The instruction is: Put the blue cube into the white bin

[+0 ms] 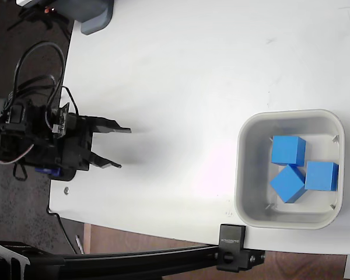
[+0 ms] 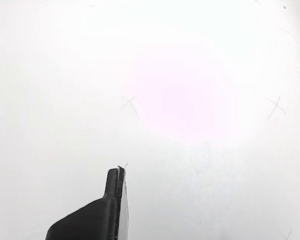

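Fixed view, left to right: the arm [image 1: 38, 140] sits at the left table edge. Its gripper [image 1: 123, 148] points right over the table [image 1: 181, 76], fingers spread apart with nothing between them. A bare stretch of table separates it from the bin [image 1: 245, 175], which stands near the right edge, well apart from the gripper. Three blue cubes lie inside the bin: one cube [image 1: 288, 150] toward the upper left, a second cube [image 1: 289, 183] below it and turned at an angle, a third cube [image 1: 322, 175] to the right. All three sit close together, touching or nearly so. A black clamp [image 1: 232, 255] is fixed at the lower table edge.

Wrist view: one black finger [image 2: 102, 212] shows over bare white table.
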You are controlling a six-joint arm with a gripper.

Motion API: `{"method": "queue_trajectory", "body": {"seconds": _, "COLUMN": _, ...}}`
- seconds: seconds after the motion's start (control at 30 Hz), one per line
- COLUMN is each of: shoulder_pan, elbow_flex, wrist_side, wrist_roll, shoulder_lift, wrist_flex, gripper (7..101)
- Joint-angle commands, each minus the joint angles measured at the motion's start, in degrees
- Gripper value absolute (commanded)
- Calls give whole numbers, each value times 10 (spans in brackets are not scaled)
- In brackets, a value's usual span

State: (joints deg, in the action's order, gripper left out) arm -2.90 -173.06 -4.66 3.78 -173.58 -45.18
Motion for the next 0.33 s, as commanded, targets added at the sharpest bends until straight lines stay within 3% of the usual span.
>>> {"method": "queue_trajectory", "body": {"seconds": 0.03, "shoulder_pan": -1, "elbow_flex": 15, "wrist_side": -4, "wrist_roll": 1, "shoulder_lift": -13, "wrist_flex": 10, "gripper": 1000}}
{"method": "queue_trajectory", "body": {"seconds": 0.33, "shoulder_pan": 1, "elbow_flex": 15, "wrist_side": -2, "wrist_roll": 0, "shoulder_lift": -13, "wrist_flex": 10, "gripper": 1000}}
